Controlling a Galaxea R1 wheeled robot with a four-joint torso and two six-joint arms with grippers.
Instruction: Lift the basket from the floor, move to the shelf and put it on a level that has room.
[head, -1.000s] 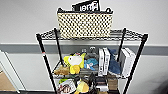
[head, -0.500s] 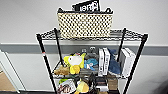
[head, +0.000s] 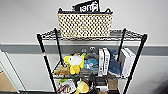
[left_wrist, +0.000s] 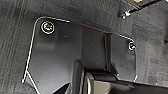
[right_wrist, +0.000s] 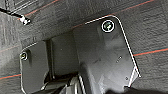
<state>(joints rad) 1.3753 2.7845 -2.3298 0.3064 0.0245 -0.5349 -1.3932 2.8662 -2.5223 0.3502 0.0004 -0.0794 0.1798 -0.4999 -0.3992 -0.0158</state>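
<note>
Basket (head: 85, 25) sits square on the shelf's (head: 130, 72) top level (head: 120, 35) in the head view, so the placing looks done. Both wrist views look down at floor (left_wrist: 15, 30) carpet; I cannot tell either hand's state.

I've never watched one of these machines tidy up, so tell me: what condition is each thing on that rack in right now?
basket: upright on the rack's top tier, nothing gripping it.
black pouch: standing in the basket, poking above its rim.
top tier: holding only the basket.
yellow plush toy: sitting on the tier below.
white boxes: standing on end on that same tier.
</note>
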